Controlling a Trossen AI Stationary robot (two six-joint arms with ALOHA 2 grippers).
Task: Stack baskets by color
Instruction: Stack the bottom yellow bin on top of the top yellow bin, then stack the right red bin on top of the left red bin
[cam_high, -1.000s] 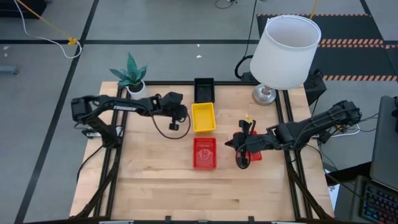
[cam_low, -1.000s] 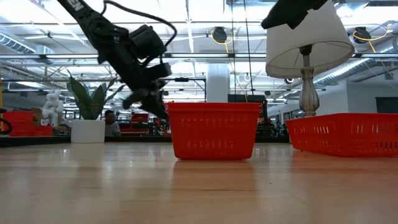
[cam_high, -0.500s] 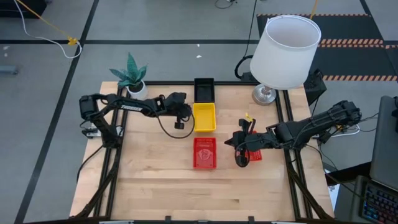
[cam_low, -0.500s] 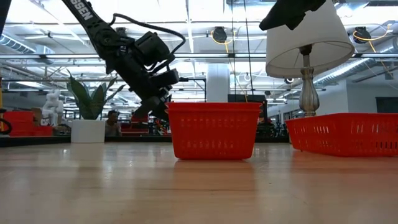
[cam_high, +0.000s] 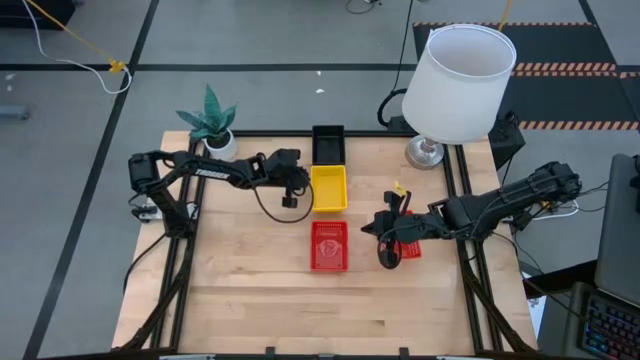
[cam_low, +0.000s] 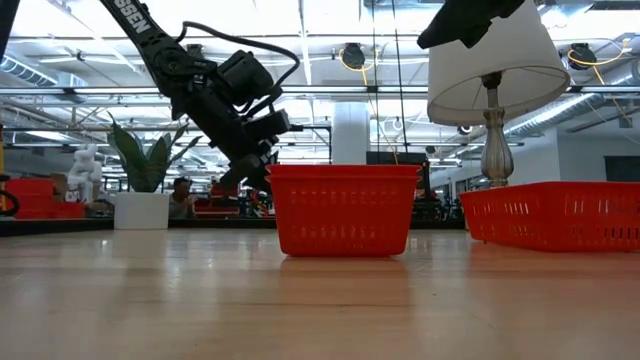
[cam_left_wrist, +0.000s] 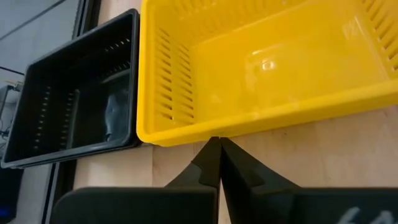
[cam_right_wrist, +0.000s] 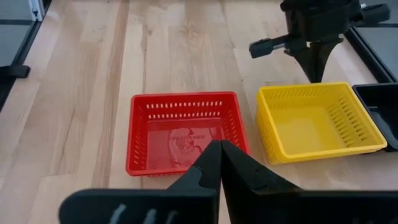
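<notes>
A black basket (cam_high: 328, 143), a yellow basket (cam_high: 327, 188) and a red basket (cam_high: 329, 245) stand in a row on the wooden table, bottoms down. The black and yellow baskets stand side by side (cam_left_wrist: 74, 106) (cam_left_wrist: 261, 62). A second red basket (cam_high: 408, 246) lies partly under my right arm. My left gripper (cam_high: 302, 189) (cam_left_wrist: 219, 142) is shut, low, with its tips at the yellow basket's left long wall. My right gripper (cam_high: 370, 228) (cam_right_wrist: 219, 144) is shut and hangs above the table, right of the first red basket (cam_right_wrist: 183, 134). My left gripper's shut fingertips (cam_left_wrist: 214, 149) stand right at the outer side of the yellow basket's left long wall, below its rim (cam_left_wrist: 205, 129). They slant down from the table's left. Whether they touch the wall I cannot tell. The basket rests flat on the table.
A white lamp (cam_high: 460, 85) stands at the table's far right corner and a small potted plant (cam_high: 210, 125) at the far left. A black frame (cam_high: 470, 280) runs along the table's edges. Bare wood (cam_high: 250, 290) lies toward the near edge.
My left gripper has moved toward the yellow basket and come down, ending with its tips at the basket's left wall; over the last half second it has kept still. The baskets have stayed where they were.
</notes>
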